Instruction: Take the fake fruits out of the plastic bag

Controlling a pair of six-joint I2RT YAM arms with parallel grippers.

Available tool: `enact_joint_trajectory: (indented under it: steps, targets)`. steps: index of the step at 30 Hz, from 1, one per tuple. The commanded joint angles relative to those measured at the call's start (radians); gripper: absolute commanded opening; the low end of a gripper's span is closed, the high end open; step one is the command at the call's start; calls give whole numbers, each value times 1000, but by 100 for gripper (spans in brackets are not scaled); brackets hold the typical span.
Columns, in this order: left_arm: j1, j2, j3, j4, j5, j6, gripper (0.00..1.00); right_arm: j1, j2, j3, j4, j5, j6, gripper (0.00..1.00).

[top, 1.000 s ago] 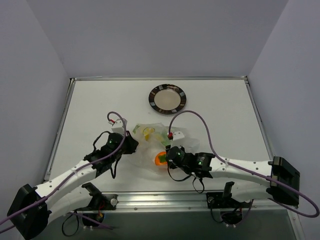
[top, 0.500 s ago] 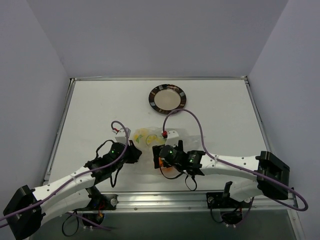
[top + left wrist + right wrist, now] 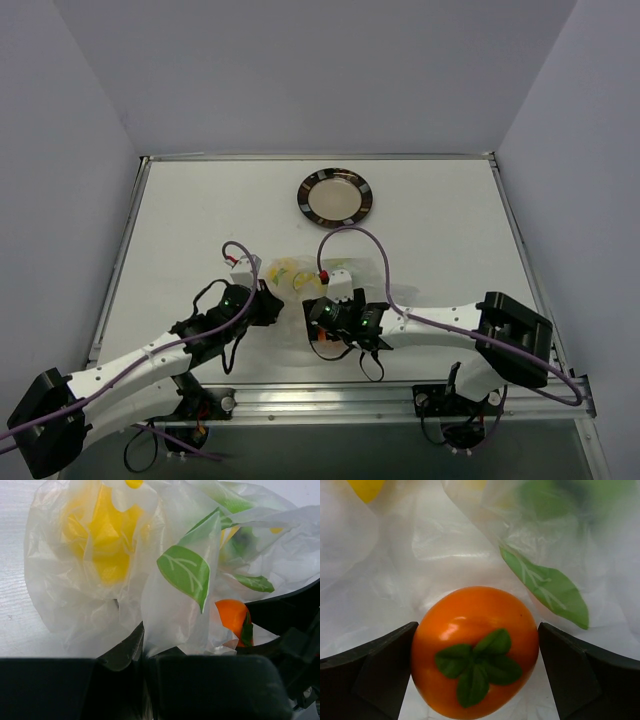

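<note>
The plastic bag [image 3: 297, 277] lies crumpled mid-table between both arms. My left gripper [image 3: 270, 304] is shut on the bag's left edge; in the left wrist view the film [image 3: 170, 615] is pinched between the dark fingers [image 3: 125, 652]. Printed on the bag are a yellow fruit [image 3: 107, 545] and green leaves [image 3: 555, 495]. The orange fruit [image 3: 475, 650], with a green leafy top, lies on the film right between the wide-apart fingers of my open right gripper [image 3: 476, 667]. From above that gripper [image 3: 322, 322] covers most of the orange fruit [image 3: 318, 338].
A round dark-rimmed plate [image 3: 335, 197] stands at the back, well beyond the bag. Purple cables loop over both arms. Table edges run along left and right, and the arm bases sit at the near edge.
My right gripper has opened wide and come down, so that its fingers flank the orange fruit. The left gripper shifted slightly right, still pinching the bag, which bunched up.
</note>
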State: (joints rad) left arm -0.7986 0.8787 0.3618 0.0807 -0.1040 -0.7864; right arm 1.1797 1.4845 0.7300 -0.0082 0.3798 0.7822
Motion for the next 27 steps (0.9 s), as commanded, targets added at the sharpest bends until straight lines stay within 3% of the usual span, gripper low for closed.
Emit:
enact_joint_trajectory:
  steps: [1, 5, 7, 9, 16, 20, 22, 27]
  targets:
    - [-5, -15, 39, 11, -19, 4, 3, 8, 43, 35, -39, 28, 5, 100]
    - [-5, -18, 46, 1, -20, 10, 2, 34, -18, 46, -41, 73, 8, 93]
    - [-5, -18, 54, -4, -20, 13, 2, 54, -102, 57, -41, 128, -6, 72]
    - [-5, -14, 62, -6, -22, 21, 2, 61, -185, 71, -41, 123, -33, 59]
    - [-4, -27, 78, -53, -59, 47, 3, 64, -354, 129, -44, 2, -83, 57]
    - [-5, -14, 77, -47, -57, 50, 2, 61, -392, 164, 54, -24, -136, 57]
    - [-5, 3, 74, -33, -54, 49, 2, 41, -386, 180, 121, -48, -159, 57]
    - [-7, -4, 75, -29, -56, 41, 2, -25, -279, 298, 267, -297, -216, 57]
